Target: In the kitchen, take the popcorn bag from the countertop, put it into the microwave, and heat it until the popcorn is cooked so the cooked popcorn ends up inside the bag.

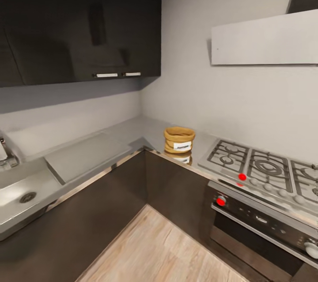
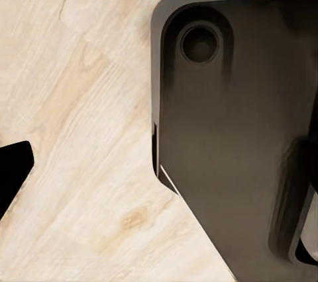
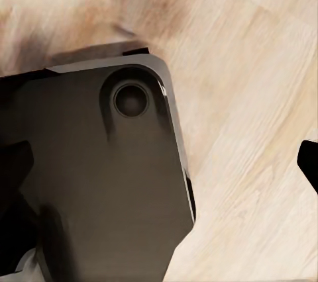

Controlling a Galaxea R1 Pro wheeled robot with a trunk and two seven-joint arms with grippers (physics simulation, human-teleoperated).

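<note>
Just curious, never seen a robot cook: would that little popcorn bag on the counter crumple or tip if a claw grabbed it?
Probably soft: the popcorn bag looks like paper with a rolled rim, so a squeeze may dent it. It sits squat and upright, so tipping seems unlikely.

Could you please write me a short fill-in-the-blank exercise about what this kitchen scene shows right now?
1. The popcorn bag stands on the countertop between the corner and the gas ____.
2. The sink is set into the counter run on the ____ side of the head view.
3. Both wrist views look down on a wooden ____.
4. The oven sits directly ____ the hob.

Missing words: hob; left; floor; below
</note>
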